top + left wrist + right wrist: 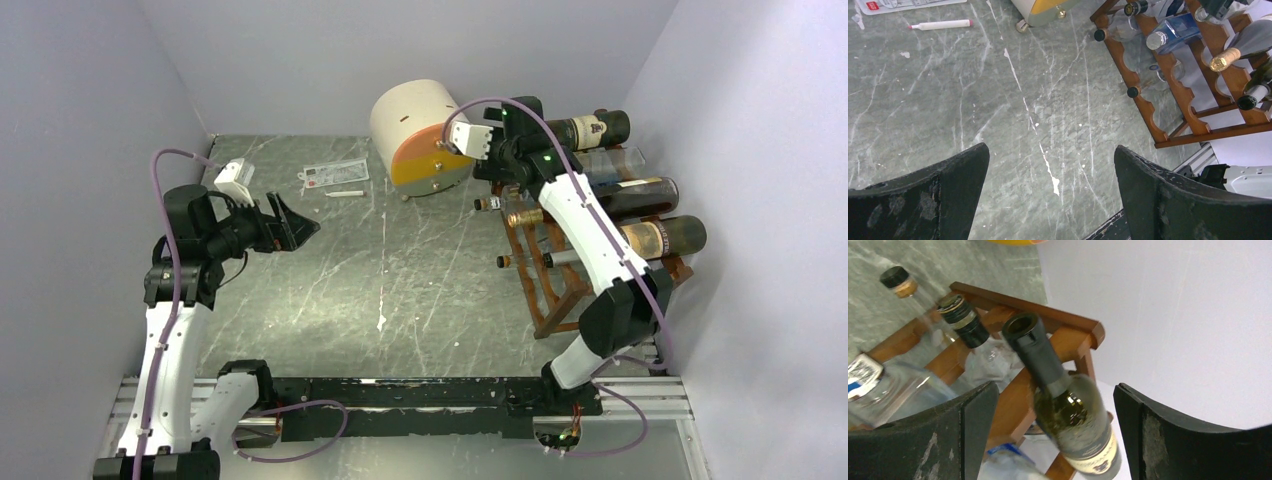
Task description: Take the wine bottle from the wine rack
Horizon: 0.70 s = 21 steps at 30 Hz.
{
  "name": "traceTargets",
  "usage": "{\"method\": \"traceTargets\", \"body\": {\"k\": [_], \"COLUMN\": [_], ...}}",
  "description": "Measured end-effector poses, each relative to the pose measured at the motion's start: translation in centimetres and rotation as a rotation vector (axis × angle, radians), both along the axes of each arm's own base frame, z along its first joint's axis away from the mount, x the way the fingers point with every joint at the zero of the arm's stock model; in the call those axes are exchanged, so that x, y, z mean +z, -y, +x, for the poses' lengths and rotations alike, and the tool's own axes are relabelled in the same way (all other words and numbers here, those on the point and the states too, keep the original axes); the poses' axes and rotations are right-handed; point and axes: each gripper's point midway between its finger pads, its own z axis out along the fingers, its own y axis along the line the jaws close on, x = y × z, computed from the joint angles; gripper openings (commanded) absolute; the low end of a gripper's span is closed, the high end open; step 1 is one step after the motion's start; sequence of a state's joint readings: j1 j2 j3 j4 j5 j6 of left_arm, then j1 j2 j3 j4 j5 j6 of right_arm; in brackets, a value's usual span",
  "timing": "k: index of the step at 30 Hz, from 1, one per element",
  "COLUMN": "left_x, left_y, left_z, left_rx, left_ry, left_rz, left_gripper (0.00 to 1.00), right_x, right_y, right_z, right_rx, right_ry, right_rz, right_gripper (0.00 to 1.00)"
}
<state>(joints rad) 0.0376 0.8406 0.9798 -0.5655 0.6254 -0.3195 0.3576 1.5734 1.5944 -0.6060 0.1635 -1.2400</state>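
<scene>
The reddish-brown wine rack (548, 292) stands at the right of the table and holds several bottles lying on its wavy rails. A dark green wine bottle (1071, 412) with a black capsule and cream label lies on the top tier; it also shows in the top view (590, 130). My right gripper (1055, 386) is open, its fingers either side of the bottle's shoulder with gaps on both sides. In the top view the right gripper (508, 165) is at the rack's top. My left gripper (1051, 149) is open and empty above the bare table, far left of the rack (1148, 107).
A round cream-and-orange drawer box (420, 135) stands just left of the rack's far end. A white card (335, 175) and a white marker (345, 193) lie at the back centre. Clear and dark bottles (895, 385) fill the lower tiers. Walls close in on the right and back.
</scene>
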Motion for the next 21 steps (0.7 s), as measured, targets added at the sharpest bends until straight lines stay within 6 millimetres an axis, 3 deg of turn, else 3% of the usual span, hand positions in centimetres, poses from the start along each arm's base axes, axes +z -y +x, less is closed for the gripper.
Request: {"method": "traceTargets", "body": {"k": [6, 13, 21], "left_x": [-0.5, -0.6, -0.7], "left_y": [-0.3, -0.5, -0.5], "left_z": [0.3, 0.5, 0.7], "left_rx": [0.011, 0.020, 0.024], "left_ry": [0.001, 0.005, 0.005], "left_rz": [0.016, 0.028, 0.032], "left_gripper": [0.98, 0.98, 0.98], "right_x": [0.4, -1.4, -2.0], "right_y": [-0.4, -0.2, 0.0], "right_z": [2.7, 3.0, 3.6], "right_rx": [0.009, 0.012, 0.004], "right_ry": [0.007, -0.048, -0.062], "right_rz": [-0.072, -0.123, -0.159], "right_gripper": [0.86, 0.84, 0.82]}}
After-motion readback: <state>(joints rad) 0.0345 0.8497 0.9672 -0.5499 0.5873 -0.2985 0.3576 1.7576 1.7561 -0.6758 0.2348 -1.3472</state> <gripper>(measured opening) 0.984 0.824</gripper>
